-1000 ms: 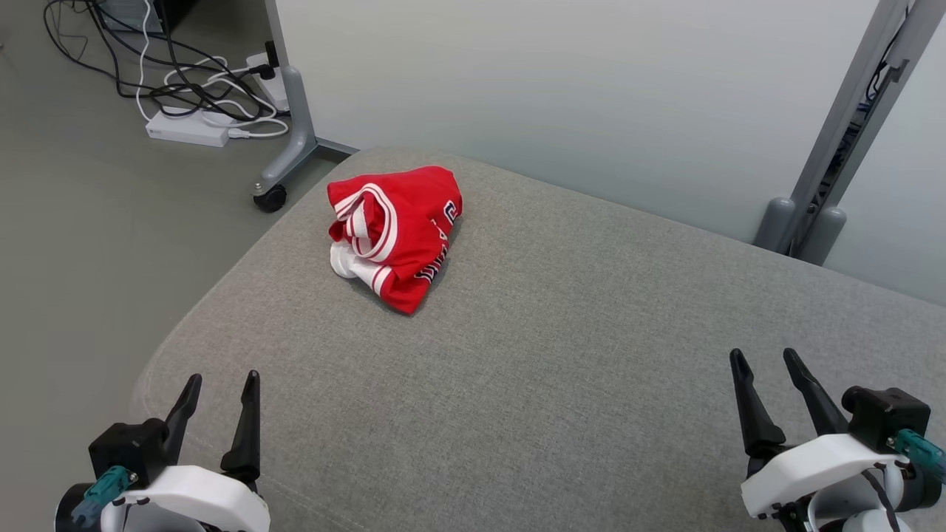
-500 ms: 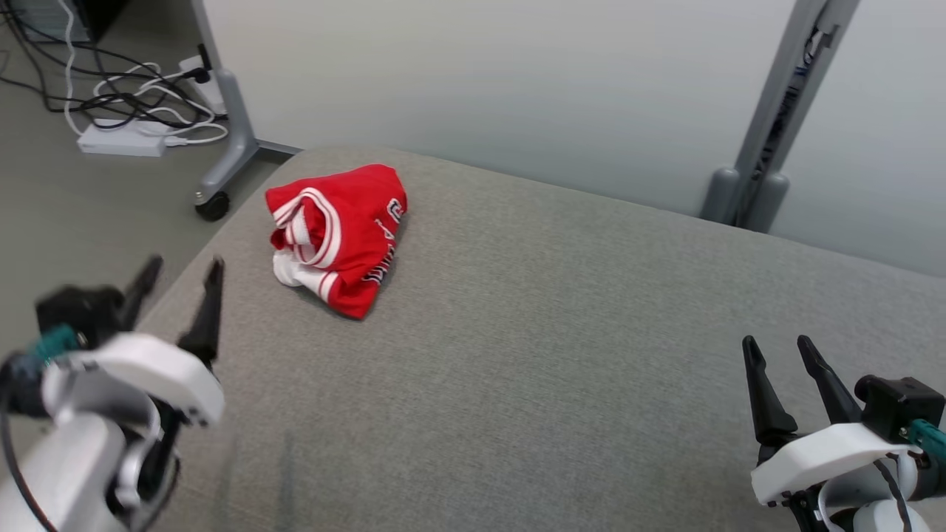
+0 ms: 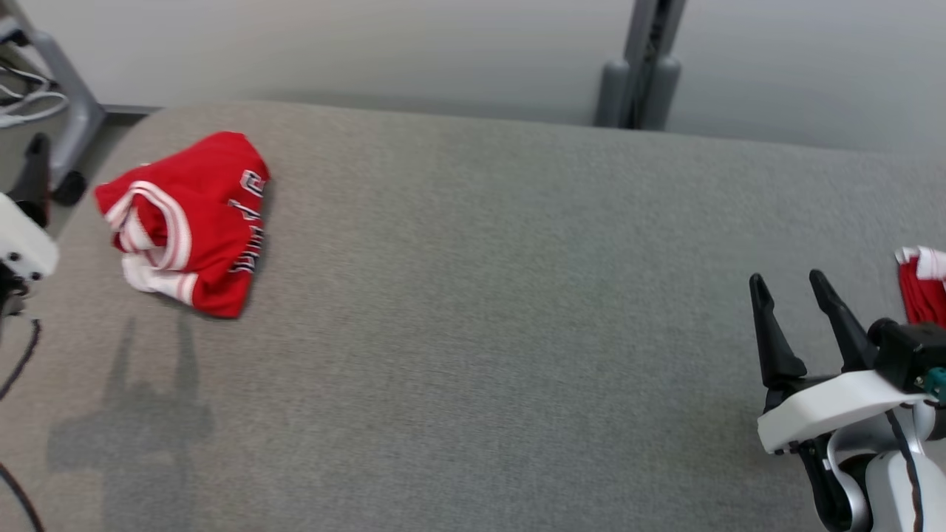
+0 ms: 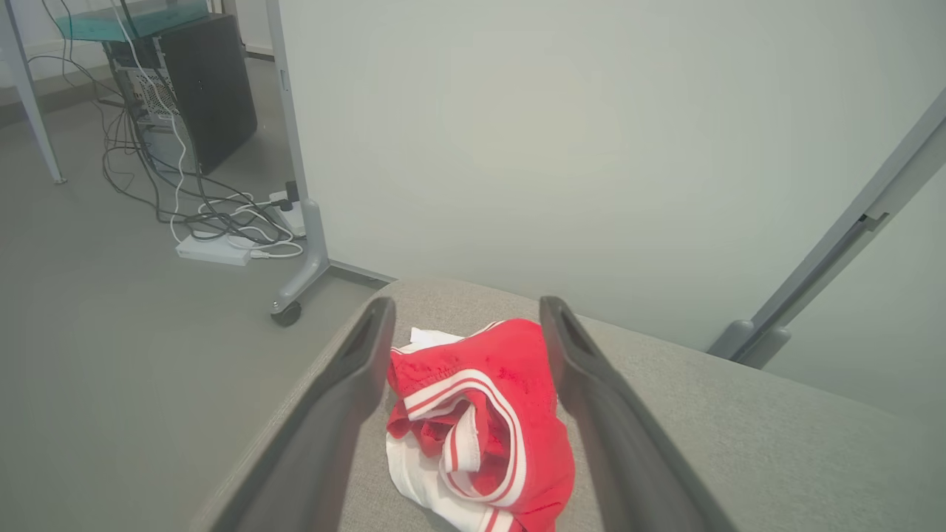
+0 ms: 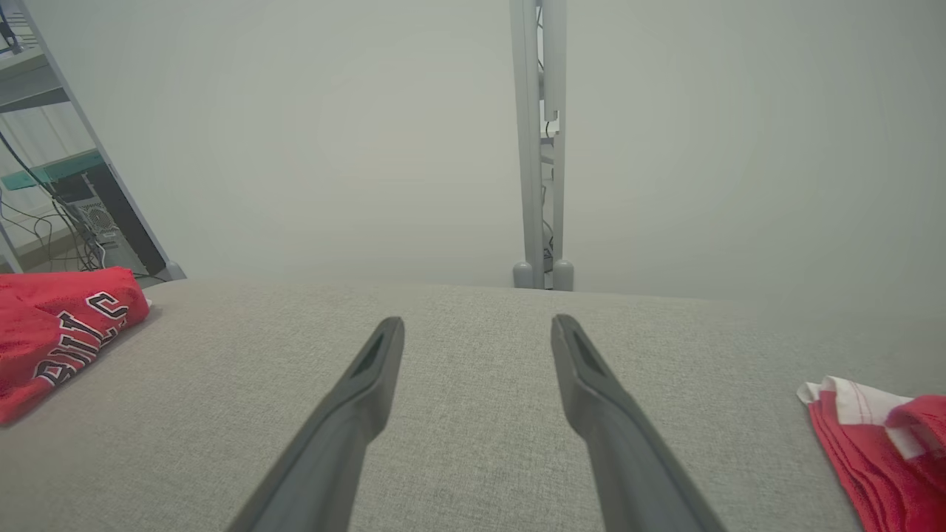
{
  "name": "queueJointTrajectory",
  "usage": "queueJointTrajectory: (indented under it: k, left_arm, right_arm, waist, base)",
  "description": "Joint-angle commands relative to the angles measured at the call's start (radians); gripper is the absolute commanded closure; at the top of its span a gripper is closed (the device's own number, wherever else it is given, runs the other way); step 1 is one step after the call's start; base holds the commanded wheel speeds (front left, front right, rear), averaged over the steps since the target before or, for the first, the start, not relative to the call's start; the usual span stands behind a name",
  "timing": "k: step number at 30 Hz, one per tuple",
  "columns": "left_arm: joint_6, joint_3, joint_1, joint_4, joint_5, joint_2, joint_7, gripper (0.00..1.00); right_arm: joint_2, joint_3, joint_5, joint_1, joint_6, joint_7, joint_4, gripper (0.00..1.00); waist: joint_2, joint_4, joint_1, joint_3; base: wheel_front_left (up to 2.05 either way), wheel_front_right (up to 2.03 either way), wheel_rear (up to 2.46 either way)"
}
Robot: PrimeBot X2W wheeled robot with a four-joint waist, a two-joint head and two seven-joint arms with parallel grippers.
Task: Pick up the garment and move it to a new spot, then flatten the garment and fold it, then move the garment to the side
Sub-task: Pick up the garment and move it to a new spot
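Here, a crumpled red jersey garment with white-striped trim and dark lettering lies at the upper left of the head view, near the rounded corner of a broad grey fabric cushion. The left gripper has its two long dark fingers spread wide with nothing between them. In the left wrist view they frame the garment, which sits on the cushion beyond them in the lower middle of the frame. In the head view, part of this gripper's white body shows at the left edge, just beside the garment.

The right gripper stands at the lower right of the head view, well apart from the garment. Its jaws are also wide open and empty, with fingers pointing up the frame over bare cushion. A second piece of red cloth with white edging lies at the right edge, near that gripper. A grey upright post rises behind the cushion at top centre, against a pale wall.
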Motion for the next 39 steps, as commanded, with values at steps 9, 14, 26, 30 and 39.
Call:
queueJointTrajectory:
  k: [9,14,26,30,39]
  left_arm:
    - [-0.013,0.059,-0.057,0.136,-0.061,0.045,0.034,0.00]
    - [0.012,0.088,-0.065,0.201,-0.093,0.041,0.042,0.00]
    - [0.031,0.138,-0.078,0.290,-0.138,0.021,-0.001,0.00]
    - [0.014,0.124,-0.088,0.296,-0.119,0.010,-0.039,0.76]
    - [-0.049,0.056,-0.123,0.291,-0.049,0.007,-0.099,1.00]
  right_arm:
    - [-0.005,-0.009,-0.032,-0.058,0.000,0.016,-0.052,0.00]
    - [-0.005,0.005,-0.037,-0.067,0.000,0.024,-0.062,0.00]
    - [-0.005,0.038,-0.064,-0.079,0.000,0.055,-0.108,0.00]
    - [-0.005,0.051,-0.067,-0.079,0.000,0.065,-0.113,0.00]
    - [-0.005,0.045,-0.050,-0.077,0.000,0.044,-0.086,0.00]
  waist:
    - [0.0000,-0.153,0.0000,0.199]
    - [0.0000,-0.164,0.0000,0.233]
    - [0.0000,-0.180,0.0000,0.287]
    - [0.0000,-0.187,0.0000,0.293]
    - [0.0000,-0.195,0.0000,0.246]
  base:
    - [0.00,0.00,0.00]
    - [0.00,0.00,0.00]
    - [0.00,0.00,0.00]
    - [0.00,0.00,0.00]
    - [0.00,0.00,0.00]
